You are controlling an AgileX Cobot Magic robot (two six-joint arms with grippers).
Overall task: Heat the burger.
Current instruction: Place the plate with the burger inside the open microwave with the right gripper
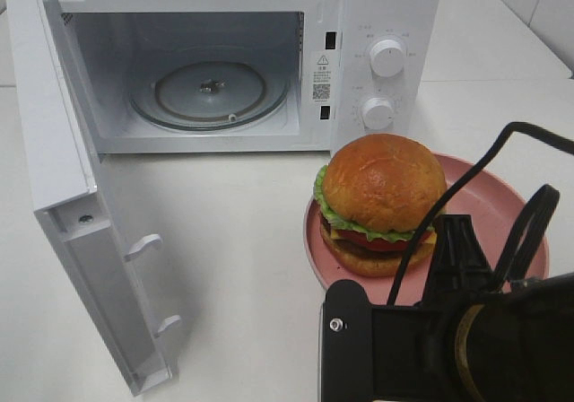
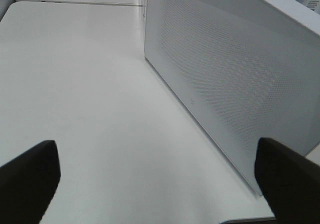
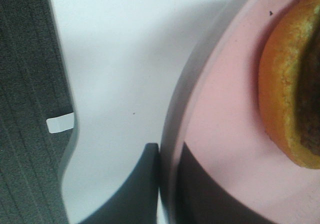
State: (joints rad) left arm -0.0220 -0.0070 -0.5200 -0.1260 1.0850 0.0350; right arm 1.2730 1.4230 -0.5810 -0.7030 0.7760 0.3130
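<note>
The burger, with its glossy brown bun, lettuce frill and tomato, sits on a round pink plate to the right of the microwave's front. My right gripper reaches in from the near right and is shut on the plate's near rim. The right wrist view shows one finger under the rim's outside and the other on the pink plate, close to the burger's bun. My left gripper is open, its fingertips far apart and nothing between them.
The white microwave stands at the back with its door swung wide open to the left and the glass turntable bare inside. Two knobs are on its right panel. In the left wrist view the outer face of the microwave's open door is close ahead.
</note>
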